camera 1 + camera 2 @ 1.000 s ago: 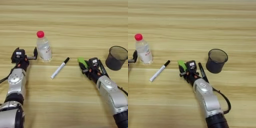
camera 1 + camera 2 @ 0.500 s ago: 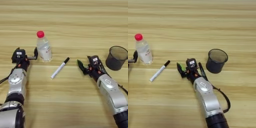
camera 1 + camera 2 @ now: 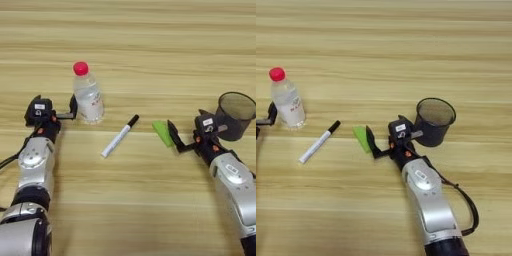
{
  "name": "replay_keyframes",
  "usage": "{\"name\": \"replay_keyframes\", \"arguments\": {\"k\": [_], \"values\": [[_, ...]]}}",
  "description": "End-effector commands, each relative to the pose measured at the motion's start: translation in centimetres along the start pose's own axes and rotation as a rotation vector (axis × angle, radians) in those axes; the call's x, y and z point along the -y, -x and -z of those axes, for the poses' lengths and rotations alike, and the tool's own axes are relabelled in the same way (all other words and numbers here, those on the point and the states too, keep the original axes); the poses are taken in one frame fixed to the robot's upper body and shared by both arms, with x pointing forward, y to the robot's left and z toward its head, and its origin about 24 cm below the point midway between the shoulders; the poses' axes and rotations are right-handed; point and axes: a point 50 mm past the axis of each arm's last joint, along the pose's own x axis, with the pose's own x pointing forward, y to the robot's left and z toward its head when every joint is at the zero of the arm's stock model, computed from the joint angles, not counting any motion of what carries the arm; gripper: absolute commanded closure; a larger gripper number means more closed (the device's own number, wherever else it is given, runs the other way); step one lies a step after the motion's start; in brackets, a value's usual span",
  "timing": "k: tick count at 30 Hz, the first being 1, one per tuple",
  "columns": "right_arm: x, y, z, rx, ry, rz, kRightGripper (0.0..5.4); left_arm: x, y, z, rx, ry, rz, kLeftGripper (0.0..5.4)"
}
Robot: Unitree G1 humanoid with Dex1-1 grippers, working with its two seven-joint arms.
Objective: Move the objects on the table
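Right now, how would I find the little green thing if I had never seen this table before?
Start at the black mesh cup standing on the right side of the wooden table, then look just to its left, past the right gripper. The small green block lies flat there, against that gripper's finger, with the white marker further left. It is the only green thing on the table.

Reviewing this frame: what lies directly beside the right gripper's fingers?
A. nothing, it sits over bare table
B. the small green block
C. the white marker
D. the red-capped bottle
B. The right gripper sits with its black fingers right against the small green block, which lies on the table left of the black mesh cup; the white marker and bottle lie further left, near the left gripper.
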Motion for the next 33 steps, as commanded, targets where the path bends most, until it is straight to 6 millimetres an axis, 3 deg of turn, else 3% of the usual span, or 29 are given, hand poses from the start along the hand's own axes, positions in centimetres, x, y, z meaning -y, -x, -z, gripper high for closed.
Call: {"name": "replay_keyframes", "arguments": {"k": [1, 10, 21, 33], "values": [[0.1, 0.4, -0.6, 0.053, 0.052, 0.001, 0.01, 0.0, 0.1, 0.0, 0.005, -0.002, -0.003, 0.0], [-0.4, 0.4, -1.3, 0.106, 0.077, -0.033, 0.01, 0.1, 0.0, 0.0, 0.003, -0.001, -0.004, 0.0], [1.6, 1.3, 0.5, 0.002, 0.031, 0.056, 0.01, 0.2, -0.1, -0.1, 0.004, 0.0, -0.004, 0.0], [1.7, 1.6, 1.7, -0.051, -0.008, 0.056, 0.01, 0.2, 0.0, -0.1, 0.005, 0.0, -0.002, 0.0]]}}
